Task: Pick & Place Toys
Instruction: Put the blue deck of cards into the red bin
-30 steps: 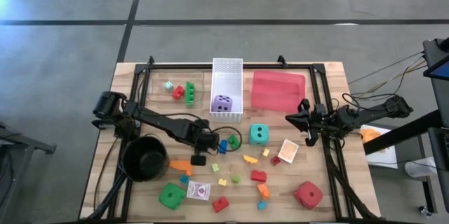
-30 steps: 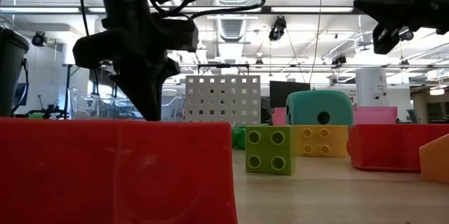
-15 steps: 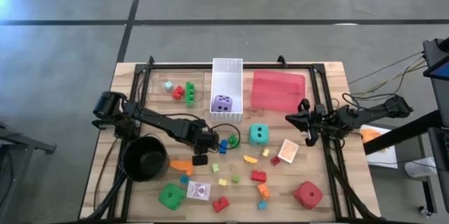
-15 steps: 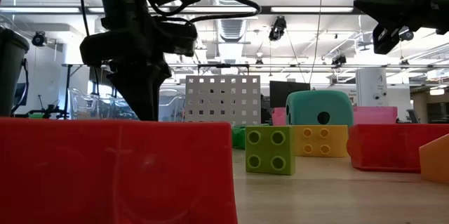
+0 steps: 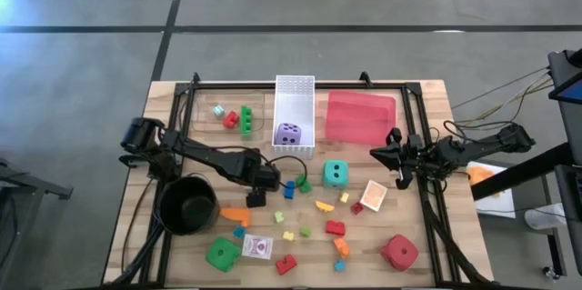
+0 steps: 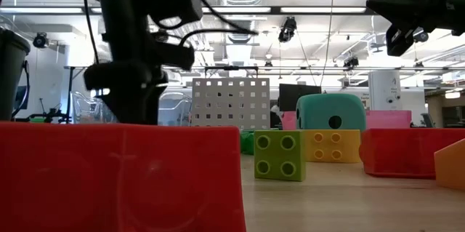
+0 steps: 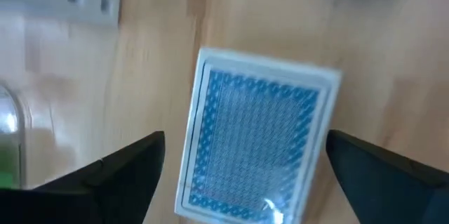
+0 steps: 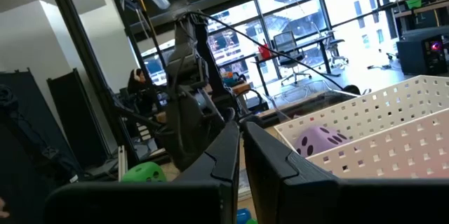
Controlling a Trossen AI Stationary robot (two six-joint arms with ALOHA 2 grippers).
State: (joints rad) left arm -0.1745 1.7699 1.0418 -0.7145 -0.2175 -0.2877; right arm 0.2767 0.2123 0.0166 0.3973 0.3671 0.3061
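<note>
A: Where's the card pack (image 7: 256, 142)?
B: Flat on the bench (image 7: 154, 76), centre frame, between the left gripper's (image 7: 245, 175) spread fingers (image 7: 123, 171), long axis running between them.
A: Right gripper (image 8: 240, 155)?
B: Pressed together, aloft.

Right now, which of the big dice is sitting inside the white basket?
The purple die. It rests in the white basket, while the teal die, green die and red die all sit out on the table.

You won't find any readable text, label or number here. The card pack (image 7: 256, 140) shows only a blue pattern.
</note>
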